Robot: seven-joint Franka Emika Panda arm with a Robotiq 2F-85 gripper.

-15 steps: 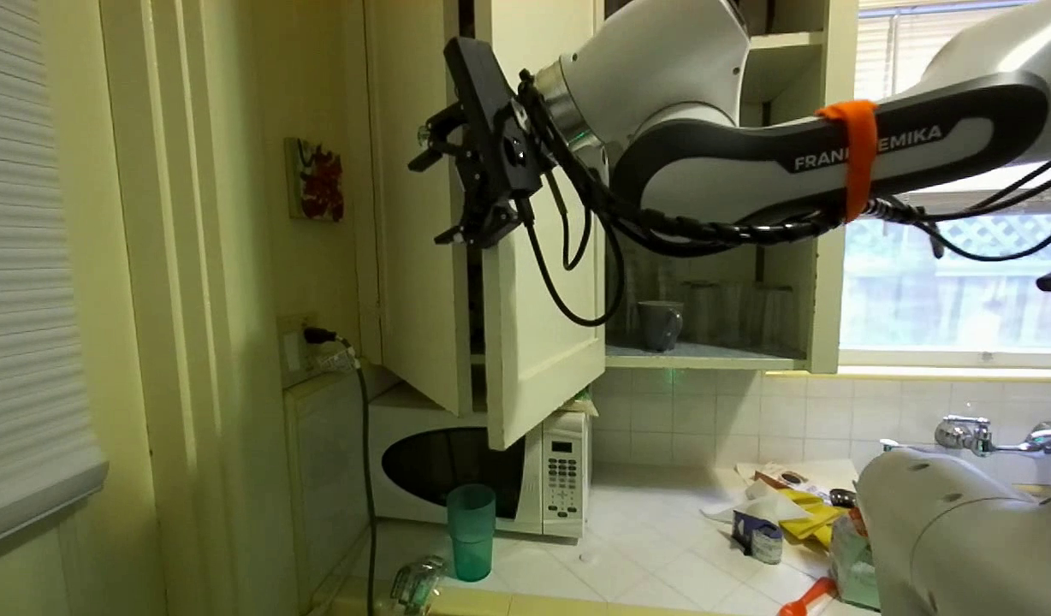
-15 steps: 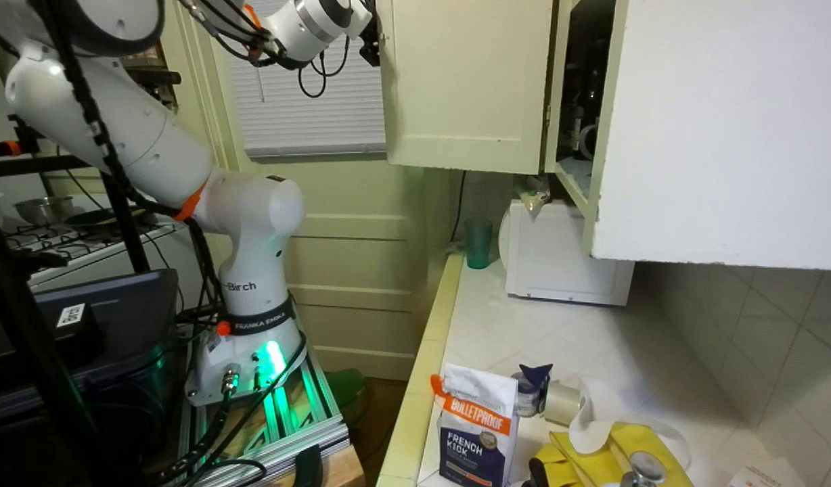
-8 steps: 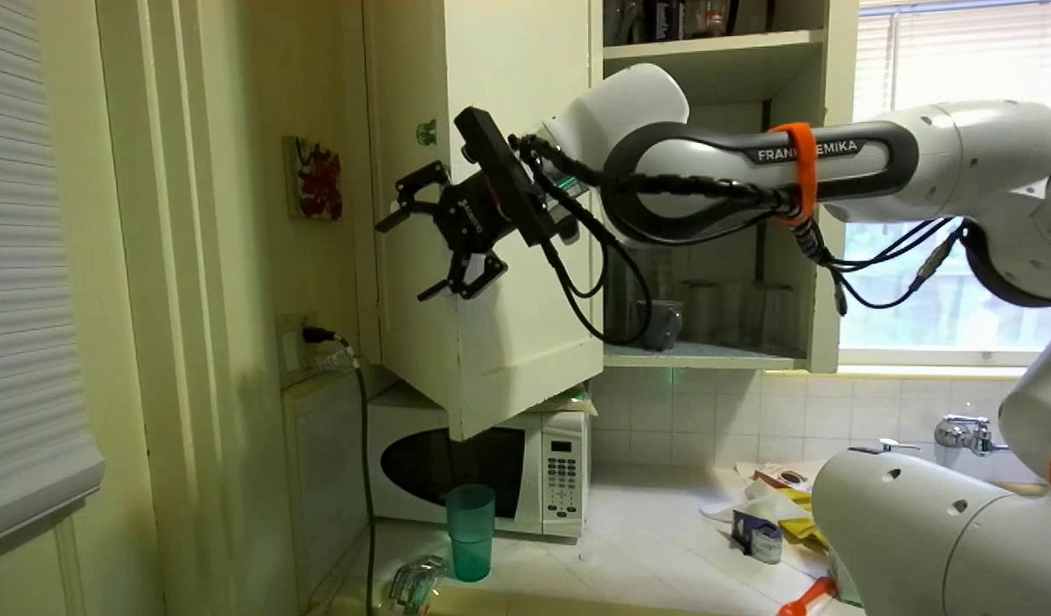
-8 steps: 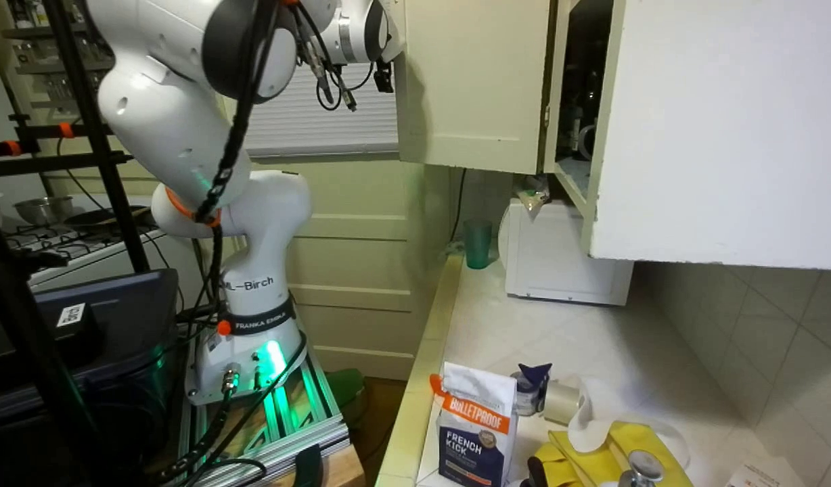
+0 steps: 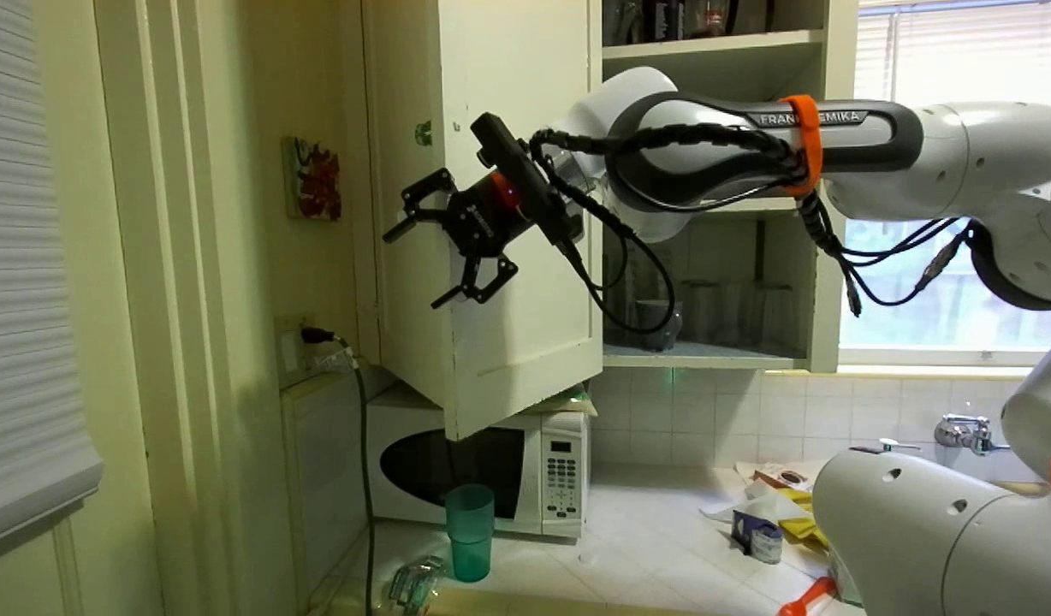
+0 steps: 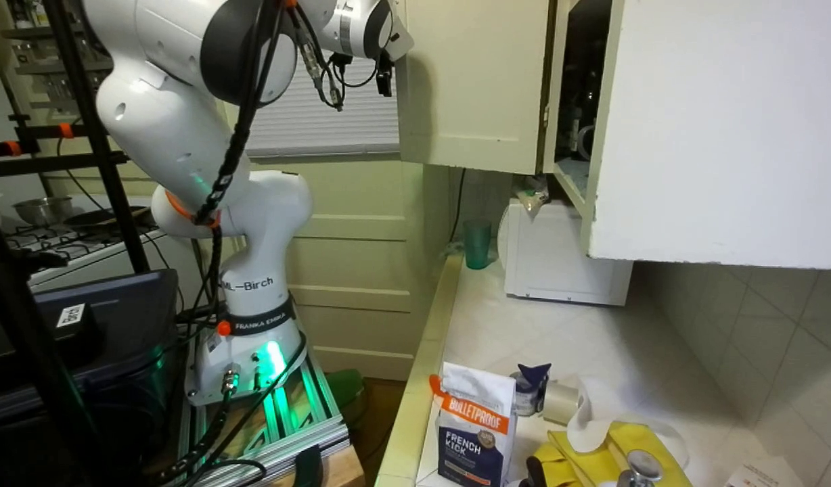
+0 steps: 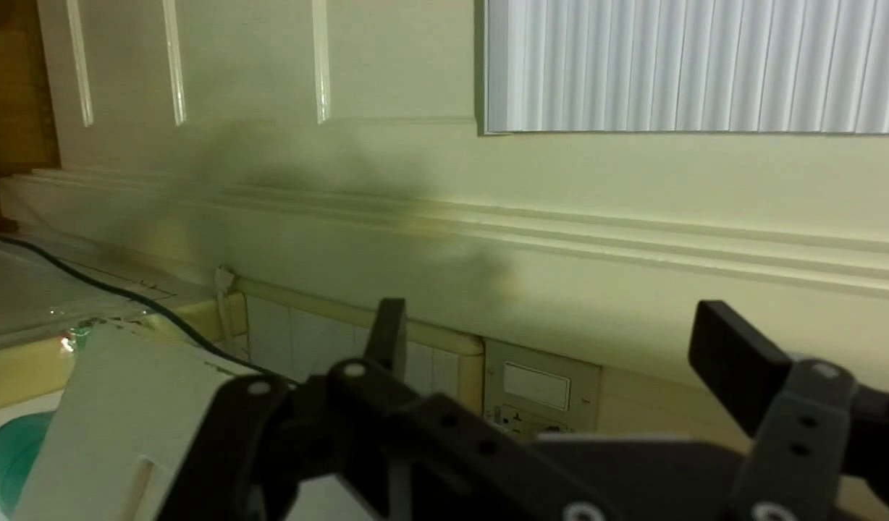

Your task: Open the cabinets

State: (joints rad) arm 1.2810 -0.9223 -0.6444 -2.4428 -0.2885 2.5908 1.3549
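Shows cream-white cabinets (image 5: 825, 329) above the bench (image 5: 637, 530), opened wider than a second ago.
Runs from left to right in an exterior view: a left-hand door (image 5: 410, 334) with a green knob (image 5: 424, 133), seemingly ajar; next the gripper (image 5: 418, 266), lower now, spread wide and holding nothing, with contact impossible to judge; beyond it the right-hand door (image 5: 525, 342), swung further left; last, bared shelves (image 5: 714, 47) with glasses (image 5: 705, 308). Suggests right-hand opening nearly finished, left-hand door perhaps next, though overlapped in this view.
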